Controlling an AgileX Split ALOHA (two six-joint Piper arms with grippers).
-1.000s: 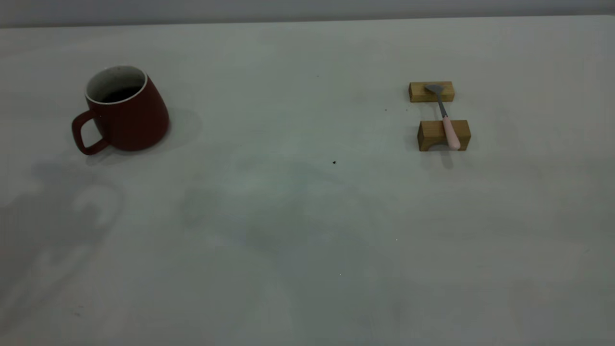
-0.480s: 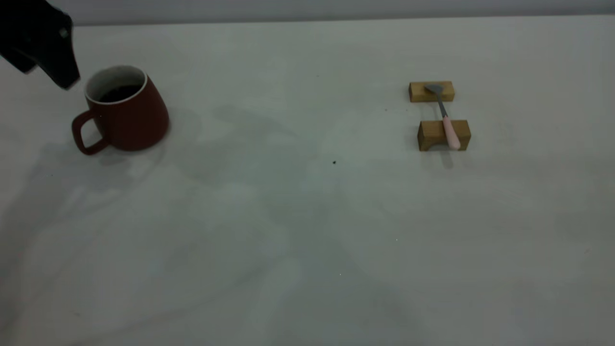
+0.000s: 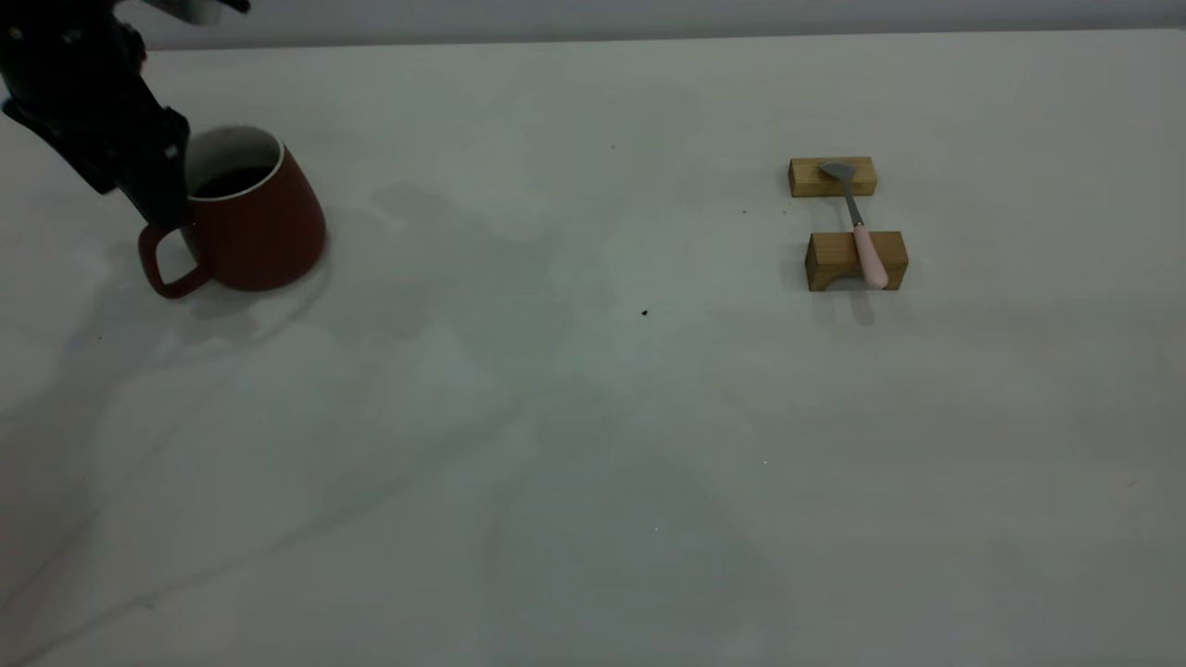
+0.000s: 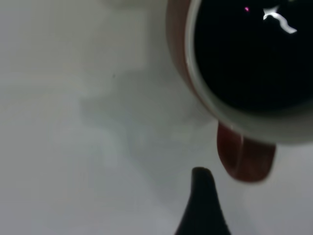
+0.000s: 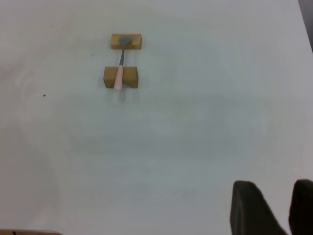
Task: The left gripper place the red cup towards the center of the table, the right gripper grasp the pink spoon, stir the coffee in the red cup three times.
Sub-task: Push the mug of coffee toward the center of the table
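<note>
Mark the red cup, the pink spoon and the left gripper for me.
red cup (image 3: 264,227), exterior view, on its red side wall.
pink spoon (image 3: 869,257), exterior view, on its pink handle.
left gripper (image 3: 167,199), exterior view, at its black tips.

Dark red cup (image 3: 250,222) with white rim and inside, near-black coffee (image 3: 230,181) within; black left gripper (image 3: 153,190) beside it. Pale pink handle and grey metal bowl on the spoon (image 3: 857,227), across two tan wooden blocks (image 3: 854,260). Off-white table (image 3: 593,463), plain, few tiny dark specks
</note>
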